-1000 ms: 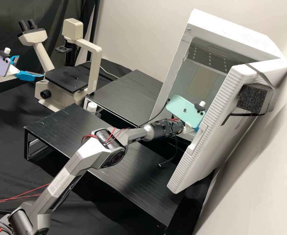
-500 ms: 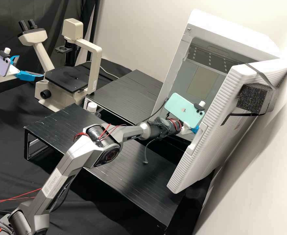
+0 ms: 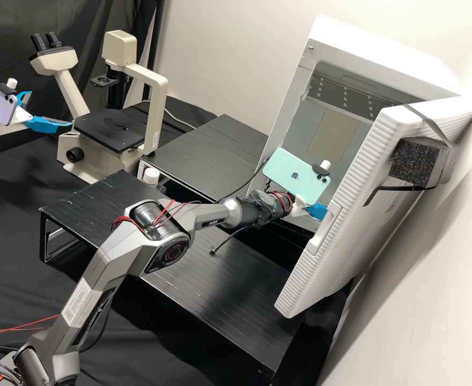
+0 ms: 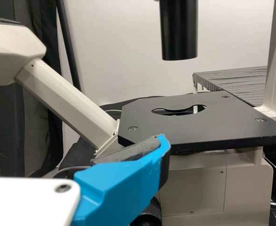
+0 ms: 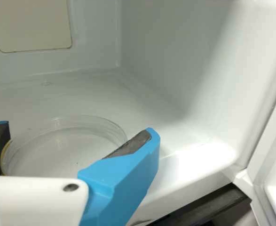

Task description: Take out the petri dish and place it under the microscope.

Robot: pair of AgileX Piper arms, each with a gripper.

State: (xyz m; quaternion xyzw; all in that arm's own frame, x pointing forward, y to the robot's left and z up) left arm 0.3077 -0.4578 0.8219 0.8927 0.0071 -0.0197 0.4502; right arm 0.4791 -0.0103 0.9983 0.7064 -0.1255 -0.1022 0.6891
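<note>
In the high view my right gripper (image 3: 316, 210) is at the front of the white cabinet (image 3: 298, 86), partly behind its mounted phone. The right wrist view has the clear petri dish (image 5: 58, 153) between the two fingers of my right gripper (image 5: 79, 135), pads against opposite sides of its rim, with the white cabinet interior behind. At the upper left, my left gripper (image 3: 51, 109) stands open beside the microscope (image 3: 110, 128). From the left wrist view, one blue finger of my left gripper (image 4: 74, 141) lies in front of the black stage (image 4: 217, 125), which has a keyhole-shaped opening.
The cabinet door (image 3: 348, 198) stands swung open at the right, with a black foam block on it. A low black platform (image 3: 214, 300) lies under the right arm, another (image 3: 209, 155) behind it. A small white-capped bottle (image 3: 151, 176) stands by the front platform's back edge.
My right gripper has drawn back leftward in the high view, and its arm's elbow has shifted left with it. The left arm has kept still.
</note>
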